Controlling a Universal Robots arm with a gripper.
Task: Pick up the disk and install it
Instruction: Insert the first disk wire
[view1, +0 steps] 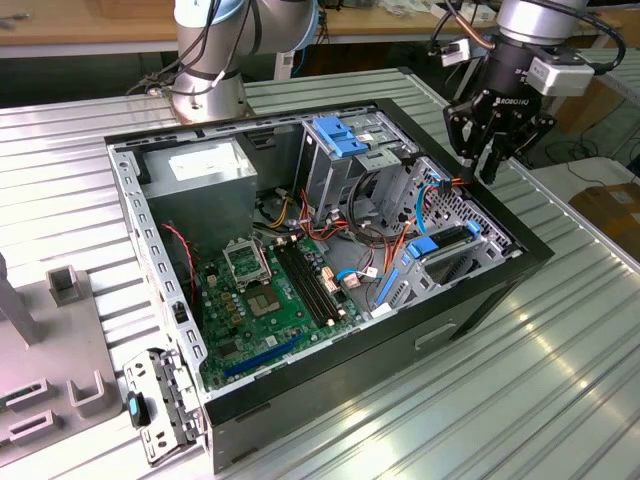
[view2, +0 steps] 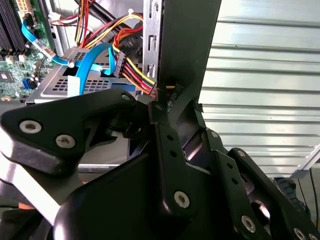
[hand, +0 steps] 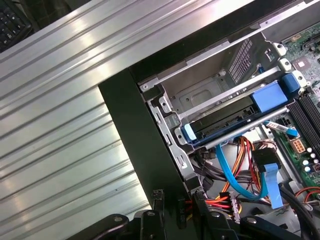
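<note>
Disk (hand: 227, 122) seated in metal drive cage (hand: 200, 95) inside open computer case (view1: 330, 372), blue carrier frame showing, near case wall at exterior view's right. Blue cable (hand: 229, 172) curls just beside it. Gripper (view1: 495, 165) hovers above that wall, apart from disk; jaws part-open, gripping nothing. Case rests on ribbed metal surface (view1: 560, 380).

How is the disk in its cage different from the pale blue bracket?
The disk is dark with a bright blue frame; the bracket is pale blue throughout. The disk lies inside the low cage, near the gripper; the bracket sits atop the tall cage, farther off. Both have blue plastic.
</note>
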